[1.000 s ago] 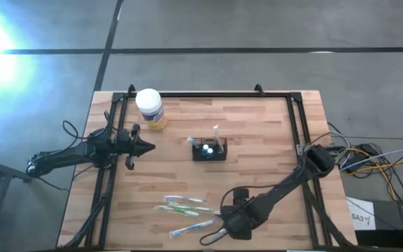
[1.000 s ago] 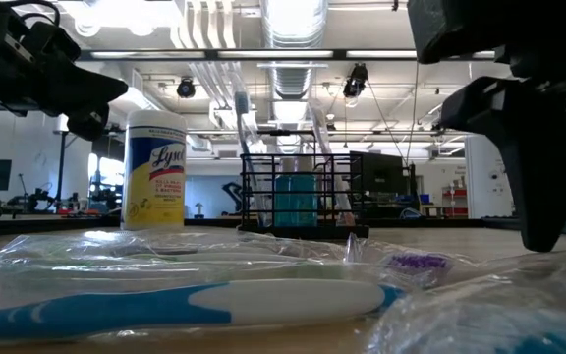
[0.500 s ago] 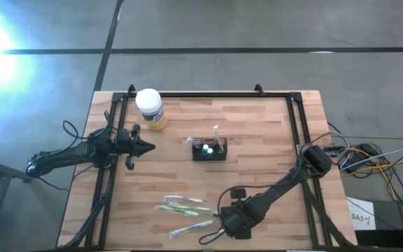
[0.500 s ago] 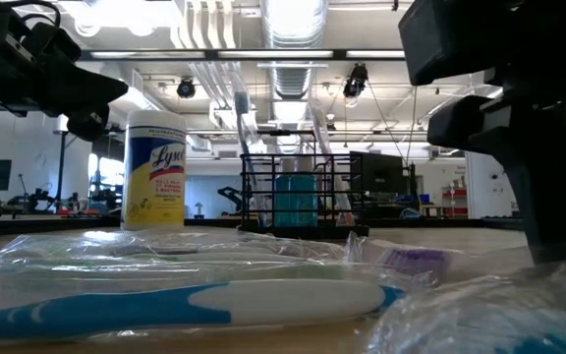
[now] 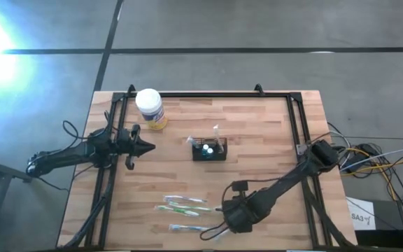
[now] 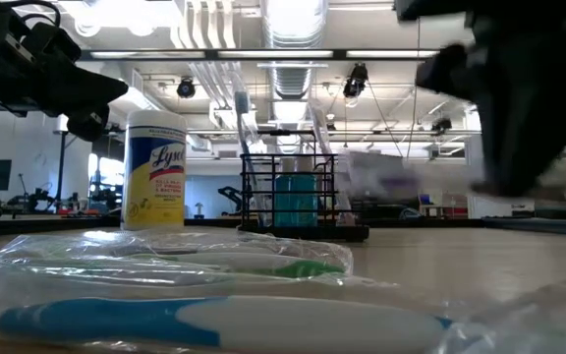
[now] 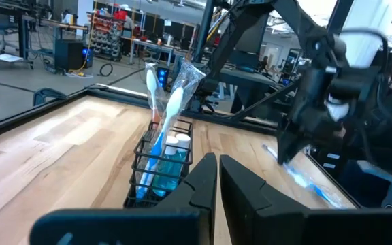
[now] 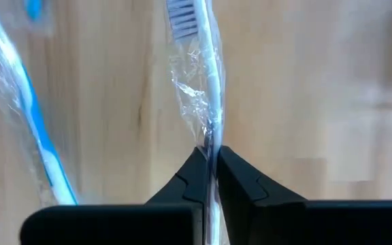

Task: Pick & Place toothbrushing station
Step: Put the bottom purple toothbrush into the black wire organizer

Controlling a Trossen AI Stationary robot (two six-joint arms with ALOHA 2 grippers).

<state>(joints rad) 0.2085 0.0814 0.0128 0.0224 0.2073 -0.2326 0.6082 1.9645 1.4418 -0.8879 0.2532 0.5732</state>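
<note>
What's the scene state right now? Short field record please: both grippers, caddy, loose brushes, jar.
right gripper: shut on a wrapped toothbrush, near the table's front edge
left gripper: shut, empty, waiting left of the caddy
caddy: mid-table, upright, toothbrushes standing in it
loose toothbrushes: wrapped, lying flat on the table in front of the caddy
wipes jar: upright, back left of the table

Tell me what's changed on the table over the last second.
The right claw closed on a wrapped toothbrush at the front edge and lifted it; one less lies beside the other toothbrushes. The left claw, caddy and wipes jar stayed put.
</note>
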